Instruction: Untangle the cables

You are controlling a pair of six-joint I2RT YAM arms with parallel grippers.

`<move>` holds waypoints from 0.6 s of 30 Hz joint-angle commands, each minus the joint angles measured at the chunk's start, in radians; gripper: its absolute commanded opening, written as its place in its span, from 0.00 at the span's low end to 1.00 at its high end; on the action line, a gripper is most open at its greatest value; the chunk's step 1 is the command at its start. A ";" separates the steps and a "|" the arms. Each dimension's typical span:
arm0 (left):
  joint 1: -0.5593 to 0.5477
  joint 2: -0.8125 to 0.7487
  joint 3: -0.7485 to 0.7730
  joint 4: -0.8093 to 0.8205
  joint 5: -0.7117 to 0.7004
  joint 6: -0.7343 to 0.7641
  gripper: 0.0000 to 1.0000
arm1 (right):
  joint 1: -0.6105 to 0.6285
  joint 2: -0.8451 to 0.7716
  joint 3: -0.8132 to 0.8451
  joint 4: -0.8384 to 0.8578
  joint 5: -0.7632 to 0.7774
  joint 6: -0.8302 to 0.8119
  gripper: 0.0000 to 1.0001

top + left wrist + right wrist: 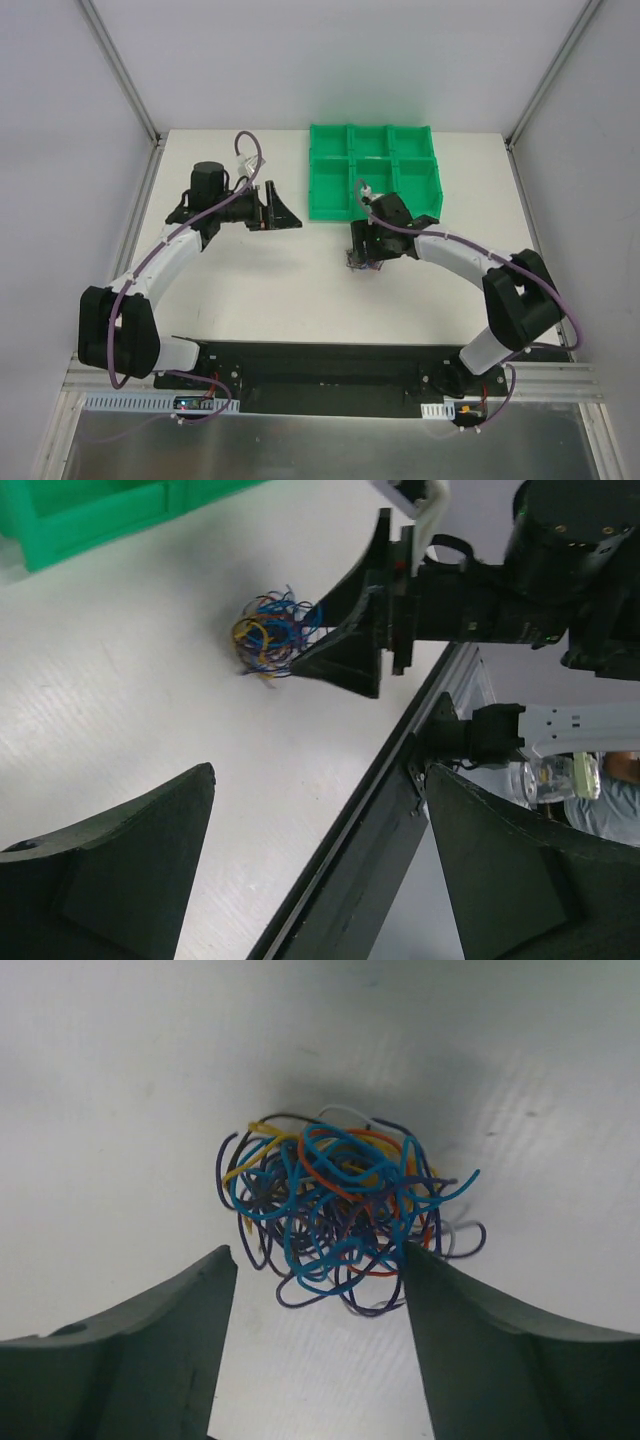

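1. Cables [340, 1210]: one tight multicolour ball on the table [290, 300], about mid-depth, slightly toward the right edge, on the near side of the green tray [375, 170].
2. Right gripper [320, 1270]: jaws apart, straddling the ball, nothing clamped yet.
3. Left gripper [318, 775]: wide open, empty, well apart toward the left edge.
4. Step: pinch one outer loop, not the core. Bring the left gripper in on the opposite side, then pull apart slowly.
5. Views: the right wrist resolves single strands. The top view shows just a dark smudge. The left wrist shows, side-on, a right finger at the ball's flank.
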 commanded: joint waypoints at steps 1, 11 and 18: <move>-0.064 0.003 0.040 -0.019 0.038 0.001 0.84 | 0.092 0.030 0.024 0.105 -0.080 0.034 0.55; -0.082 0.031 0.059 -0.073 -0.011 0.029 0.80 | 0.176 -0.293 -0.236 0.185 -0.103 0.011 0.82; -0.194 0.161 0.077 -0.095 -0.101 0.029 0.69 | 0.063 -0.380 -0.285 0.206 -0.146 0.098 0.81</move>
